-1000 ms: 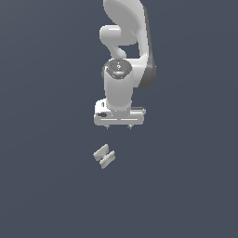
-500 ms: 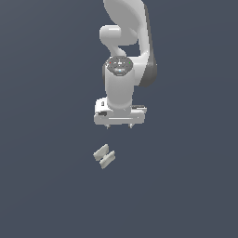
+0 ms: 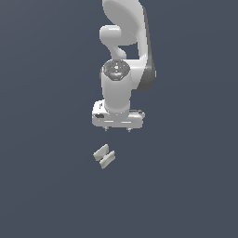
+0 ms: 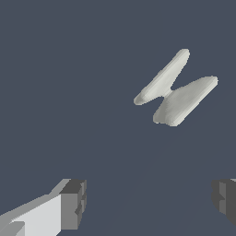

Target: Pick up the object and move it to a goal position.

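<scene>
A: Where is the object (image 3: 104,156) sitting?

B: In the exterior view it lies just below the centre of the frame, alone on the flat dark surface (image 3: 42,186). Two short off-white slabs joined by a narrow waist, lying at a slant. The wrist view shows it in the upper right of the frame (image 4: 176,92), well clear of the fingertips.

A: And the gripper (image 3: 118,128)?

B: It hangs above the object and a little toward the exterior view's right, pointing down, not touching it. The fingers (image 4: 73,204) stand wide apart with only bare surface between them, so it grips nothing.

A: Why held that way?

B: My reading is that this is the approach. The spread looks wider than the object, which leaves room to straddle it. The piece is off-centre and skewed to the finger line, so the hand likely needs to shift over and perhaps turn before it descends.

A: Any containers?

B: None that I can see, and no goal marker shows either.
</scene>
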Robot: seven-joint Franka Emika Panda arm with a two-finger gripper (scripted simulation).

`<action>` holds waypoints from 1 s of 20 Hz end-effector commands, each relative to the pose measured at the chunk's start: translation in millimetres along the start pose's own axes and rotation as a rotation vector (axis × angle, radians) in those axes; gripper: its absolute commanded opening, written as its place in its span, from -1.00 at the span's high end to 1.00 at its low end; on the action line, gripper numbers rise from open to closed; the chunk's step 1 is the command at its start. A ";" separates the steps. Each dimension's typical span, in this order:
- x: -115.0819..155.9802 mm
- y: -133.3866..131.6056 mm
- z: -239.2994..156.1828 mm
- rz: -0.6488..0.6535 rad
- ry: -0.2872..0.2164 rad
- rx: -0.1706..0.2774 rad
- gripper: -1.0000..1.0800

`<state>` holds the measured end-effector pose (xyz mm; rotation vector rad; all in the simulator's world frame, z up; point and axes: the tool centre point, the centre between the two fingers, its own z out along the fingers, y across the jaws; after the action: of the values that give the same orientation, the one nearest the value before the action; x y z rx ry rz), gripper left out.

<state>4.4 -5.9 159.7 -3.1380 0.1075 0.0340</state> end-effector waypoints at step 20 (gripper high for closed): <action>67.9 44.6 37.3 0.600 0.015 0.008 -0.92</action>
<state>64.3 -51.9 123.5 -2.9852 0.9700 0.0130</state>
